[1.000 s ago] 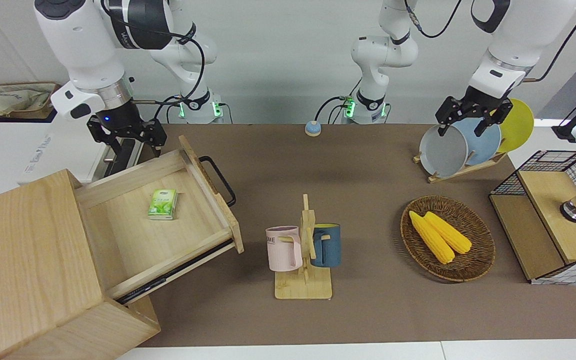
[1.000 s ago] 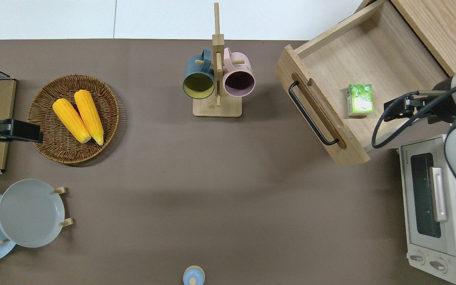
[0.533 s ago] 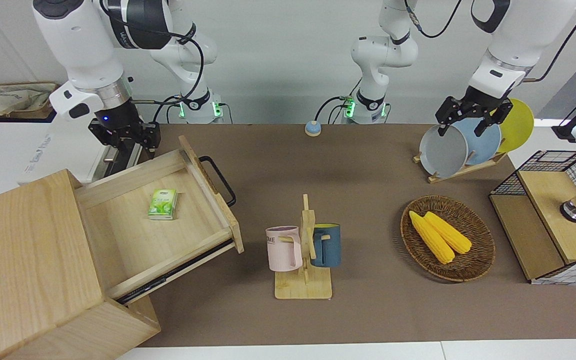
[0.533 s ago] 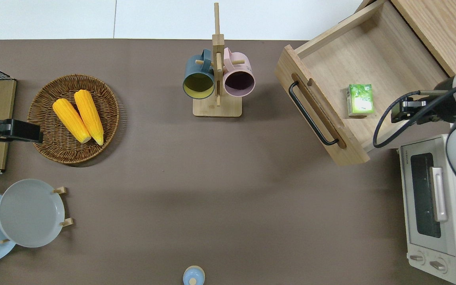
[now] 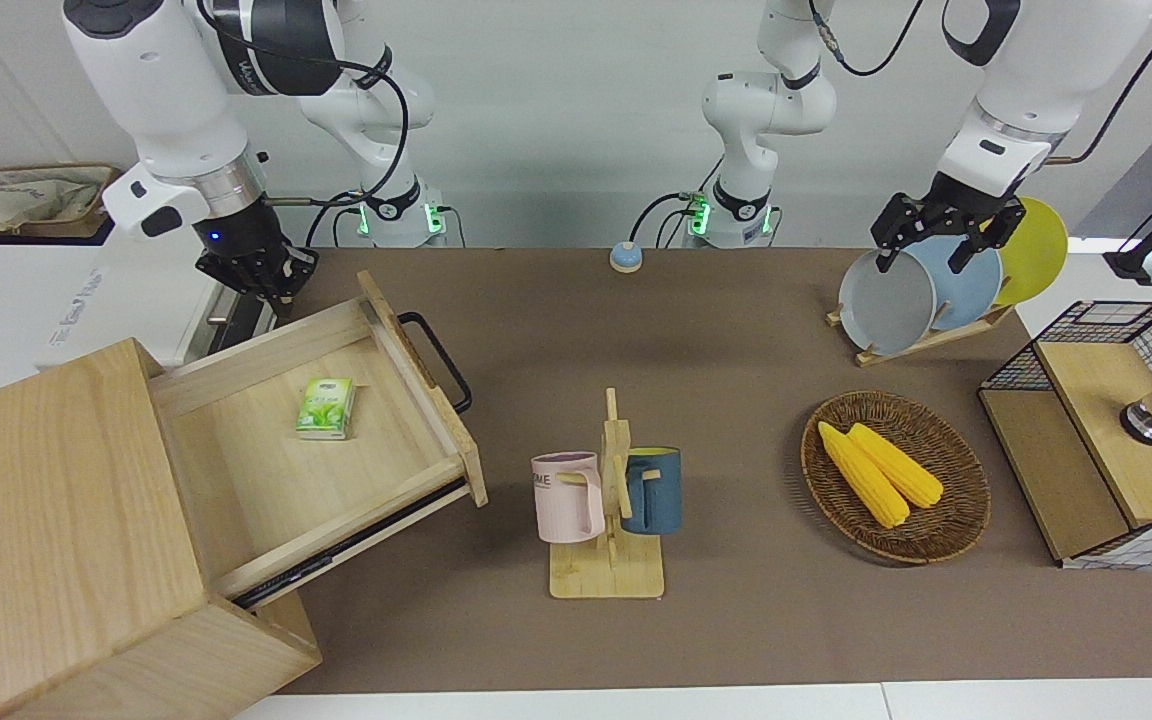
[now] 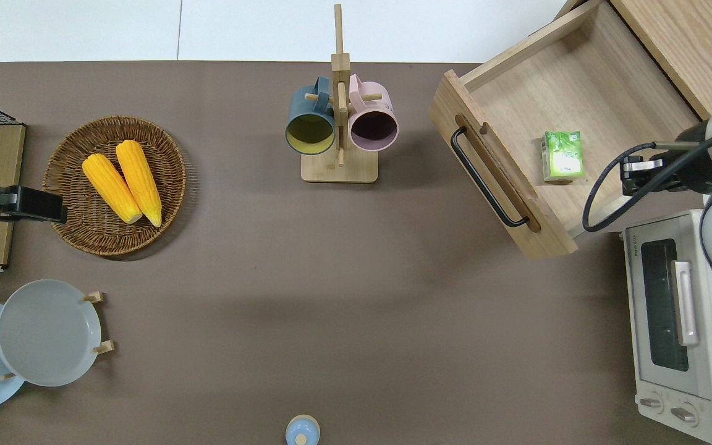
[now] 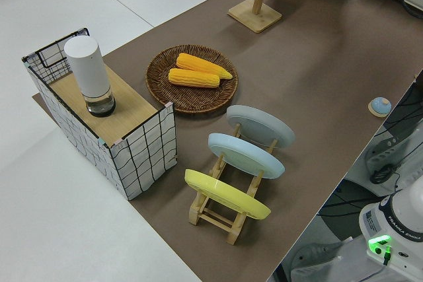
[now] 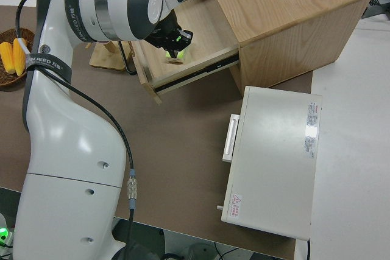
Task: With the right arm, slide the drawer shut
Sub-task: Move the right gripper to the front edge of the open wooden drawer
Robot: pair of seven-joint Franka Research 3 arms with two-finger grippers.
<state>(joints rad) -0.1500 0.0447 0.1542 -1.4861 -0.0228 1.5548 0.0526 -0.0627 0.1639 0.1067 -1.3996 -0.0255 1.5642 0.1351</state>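
Drawer [image 5: 316,440] of light wood is seen pulled well out of the large wooden box [image 5: 46,540] at the right arm's end of the table [image 6: 331,278], with its front panel and black loop handle [image 6: 487,177] turned toward the middle of the table. A small green carton [image 6: 561,156] is seen lying flat on the drawer's floor, apart from the walls. The right gripper [image 5: 254,278] is held up over the drawer's side wall nearer to the robots, close to the white toaster oven [image 6: 680,321], as is shown from overhead; its black fingers are seen pointing down, drawn narrowly together with nothing between them, and no contact with the wood can be made out. A blue light is shown on the wrist above it. The left arm is parked, and the gap of the left gripper [image 5: 936,245] is seen spread wide and empty. A wooden mug stand [image 5: 611,520] carrying a pink mug [image 5: 568,497] and a dark blue mug [image 5: 652,490] is placed near the middle of the table, well apart from the drawer. Two corn cobs [image 5: 878,472] are held in a wicker basket [image 5: 956,520] toward the left arm's end.
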